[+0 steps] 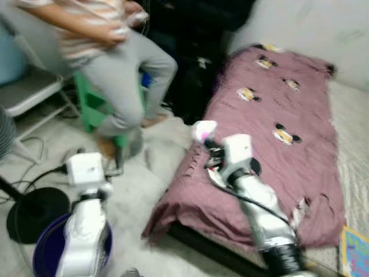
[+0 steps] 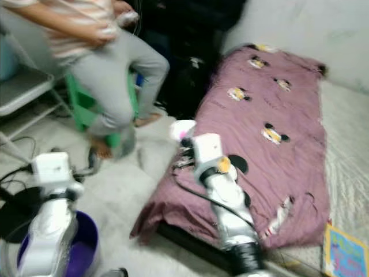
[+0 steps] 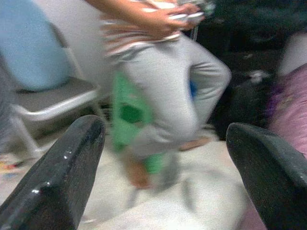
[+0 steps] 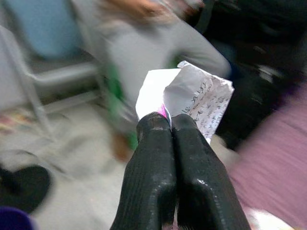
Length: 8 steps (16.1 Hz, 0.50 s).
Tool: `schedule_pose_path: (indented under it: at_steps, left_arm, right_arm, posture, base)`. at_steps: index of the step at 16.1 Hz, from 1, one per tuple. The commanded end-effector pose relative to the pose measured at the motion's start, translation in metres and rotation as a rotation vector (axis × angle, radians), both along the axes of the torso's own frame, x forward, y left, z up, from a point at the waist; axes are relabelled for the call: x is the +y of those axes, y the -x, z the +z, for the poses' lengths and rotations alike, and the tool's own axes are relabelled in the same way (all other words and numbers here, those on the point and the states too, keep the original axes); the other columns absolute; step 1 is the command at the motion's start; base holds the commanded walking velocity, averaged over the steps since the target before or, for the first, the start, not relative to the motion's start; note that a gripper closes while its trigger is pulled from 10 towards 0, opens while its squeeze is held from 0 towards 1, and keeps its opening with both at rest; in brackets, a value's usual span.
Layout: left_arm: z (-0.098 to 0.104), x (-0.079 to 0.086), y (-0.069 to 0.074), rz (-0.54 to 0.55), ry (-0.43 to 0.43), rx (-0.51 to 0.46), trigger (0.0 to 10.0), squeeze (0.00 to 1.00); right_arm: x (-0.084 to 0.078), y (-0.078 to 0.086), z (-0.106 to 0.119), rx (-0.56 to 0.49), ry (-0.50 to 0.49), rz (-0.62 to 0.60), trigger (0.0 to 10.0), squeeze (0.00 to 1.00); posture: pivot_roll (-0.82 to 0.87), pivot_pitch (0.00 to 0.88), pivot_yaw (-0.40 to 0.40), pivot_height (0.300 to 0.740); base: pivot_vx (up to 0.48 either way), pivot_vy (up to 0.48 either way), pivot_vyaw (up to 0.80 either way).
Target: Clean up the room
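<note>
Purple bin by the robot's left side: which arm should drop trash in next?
Right, probably. The right gripper is shut on a crumpled wrapper above the bed edge. The left gripper is open, holding nothing, though it hangs nearer the bin, so the right must swing across.

A crumpled white wrapper (image 4: 189, 98) with a pink patch and small dark print is pinched at its lower edge between the closed fingers of the right gripper (image 4: 170, 125). It is held in the air just off the near corner of the purple blanket (image 1: 271, 150), above the pale floor.
</note>
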State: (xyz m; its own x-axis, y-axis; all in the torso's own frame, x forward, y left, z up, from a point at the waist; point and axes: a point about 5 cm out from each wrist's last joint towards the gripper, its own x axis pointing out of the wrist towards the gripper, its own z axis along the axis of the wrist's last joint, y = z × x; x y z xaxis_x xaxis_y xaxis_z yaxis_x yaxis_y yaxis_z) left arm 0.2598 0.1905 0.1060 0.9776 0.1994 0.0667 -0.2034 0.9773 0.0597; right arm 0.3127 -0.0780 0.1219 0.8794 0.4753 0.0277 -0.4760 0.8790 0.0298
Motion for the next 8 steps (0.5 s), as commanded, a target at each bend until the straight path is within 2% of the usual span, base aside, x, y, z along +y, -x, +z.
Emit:
schedule_pose_path:
  at_steps: [1, 4, 8]
  left_arm:
    - [0.0013, -0.0113, -0.0013, -0.028, 0.004, -0.014, 10.0, 0.0]
    - [0.003, -0.0124, -0.0023, -0.026, 0.002, -0.028, 10.0, 0.0]
    - [0.0033, -0.0125, -0.0041, -0.027, 0.0, -0.031, 10.0, 0.0]
  right_arm:
    - [-0.0055, -0.001, -0.001, -0.011, 0.013, -0.011, 10.0, 0.0]
    - [-0.0006, 0.001, -0.0009, -0.025, 0.01, 0.01, 10.0, 0.0]
    - [-0.0041, 0.0006, -0.0029, -0.03, 0.017, 0.008, 10.0, 0.0]
  posture:
    - [0.0, 0.011, -0.113, 0.74]
    - [0.0, 0.006, -0.109, 0.74]
    - [-0.01, 0.01, -0.108, 0.74]
  base:
    - [0.0, 0.0, 0.8]
    - [0.0, 0.0, 0.8]
    - [0.0, 0.0, 0.8]
